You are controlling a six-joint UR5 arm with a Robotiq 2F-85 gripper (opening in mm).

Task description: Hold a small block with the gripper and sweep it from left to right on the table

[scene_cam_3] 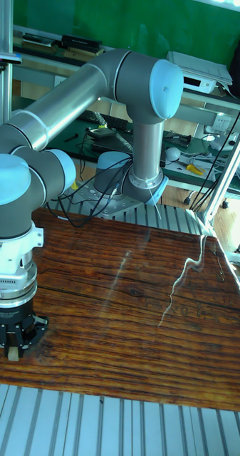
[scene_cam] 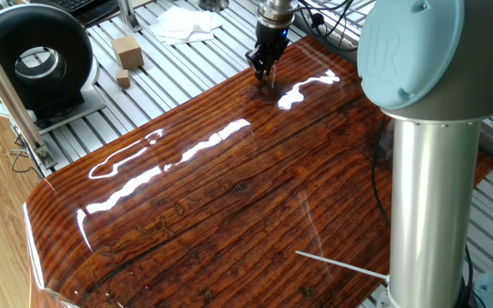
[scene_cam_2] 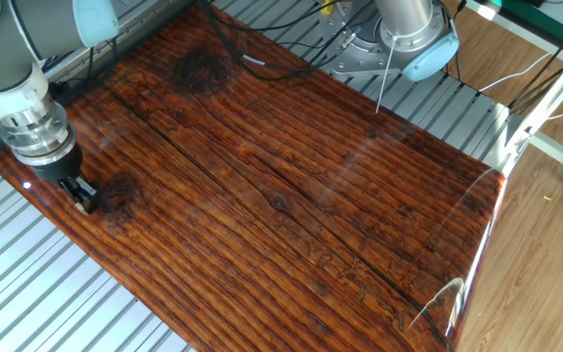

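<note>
So the end effector (scene_cam_2: 83,199) is pinching the small block (scene_cam_2: 85,204) right between its fingertips, pressed down on the counter (scene_cam_2: 291,196) near its 9 o'clock edge, with the whole open board stretching toward 3 o'clock.

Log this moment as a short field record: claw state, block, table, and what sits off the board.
claw: shut on the small block, low at the table's surface near one end of the board
small block: tan cube showing between the claw tips, at the board
table: glossy reddish-brown striped board, bright glare streaks in one fixed view
off the board: bigger tan block and a smaller tan piece on the grey slatted base, beside a black round device
sweep: most of the board lies ahead of the claw
</note>
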